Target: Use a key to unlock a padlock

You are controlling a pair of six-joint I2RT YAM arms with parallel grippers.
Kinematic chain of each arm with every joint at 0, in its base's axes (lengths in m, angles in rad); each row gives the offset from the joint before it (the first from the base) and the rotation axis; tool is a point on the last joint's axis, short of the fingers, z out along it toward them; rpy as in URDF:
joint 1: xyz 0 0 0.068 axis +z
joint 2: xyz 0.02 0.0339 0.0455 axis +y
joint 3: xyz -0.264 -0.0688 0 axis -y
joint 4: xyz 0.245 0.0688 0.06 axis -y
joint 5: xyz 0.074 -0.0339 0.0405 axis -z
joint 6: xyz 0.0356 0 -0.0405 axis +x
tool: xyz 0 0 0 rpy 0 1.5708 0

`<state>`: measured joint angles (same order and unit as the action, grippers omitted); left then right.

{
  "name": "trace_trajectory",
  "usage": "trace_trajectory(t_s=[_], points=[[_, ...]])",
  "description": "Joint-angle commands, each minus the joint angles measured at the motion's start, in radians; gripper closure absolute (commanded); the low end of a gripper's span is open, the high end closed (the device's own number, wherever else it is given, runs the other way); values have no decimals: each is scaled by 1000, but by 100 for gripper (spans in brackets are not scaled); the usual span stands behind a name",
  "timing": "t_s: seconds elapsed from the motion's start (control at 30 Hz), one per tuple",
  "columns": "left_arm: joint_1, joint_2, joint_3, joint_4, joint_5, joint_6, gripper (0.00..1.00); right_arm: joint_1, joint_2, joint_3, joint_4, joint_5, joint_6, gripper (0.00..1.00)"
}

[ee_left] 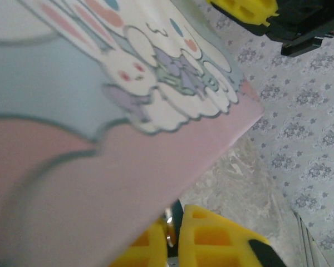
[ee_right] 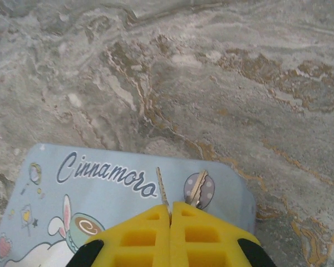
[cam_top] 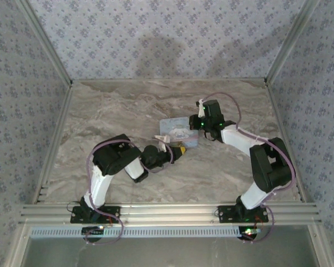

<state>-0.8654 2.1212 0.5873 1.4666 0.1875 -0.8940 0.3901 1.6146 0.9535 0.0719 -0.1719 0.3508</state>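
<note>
Right gripper [ee_right: 170, 209], shut, held two keys [ee_right: 197, 189] over one tin [ee_right: 100, 178]. Left wrist view showed left gripper [ee_left: 173, 229] pinching one padlock [ee_left: 175, 211].

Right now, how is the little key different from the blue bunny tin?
The key is tiny, thin and silvery; the tin is much bigger, pale blue with cartoon pictures. The key is pinched in the right hand; the tin lies flat on the table.

surface: marbled table [cam_top: 128, 105] | on it: pale blue cartoon tin [cam_top: 175, 129], seemingly flat | position: mid-table
</note>
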Motion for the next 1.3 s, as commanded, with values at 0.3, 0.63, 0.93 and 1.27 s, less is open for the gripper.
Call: trace_trajectory(t_s=[0.3, 0.63, 0.93, 1.27], points=[[47, -55, -21, -327, 86, -86, 100, -88, -257, -133, -44, -121, 47, 100], [80, -217, 80, -599, 149, -122, 100, -187, -608, -390, 77, -386, 203, 100], [108, -292, 179, -681, 210, -196, 100, -174, -783, -610, 297, -456, 408, 100], [133, -317, 216, -666, 252, -300, 100, -32, -740, -766, 502, -299, 540, 100]])
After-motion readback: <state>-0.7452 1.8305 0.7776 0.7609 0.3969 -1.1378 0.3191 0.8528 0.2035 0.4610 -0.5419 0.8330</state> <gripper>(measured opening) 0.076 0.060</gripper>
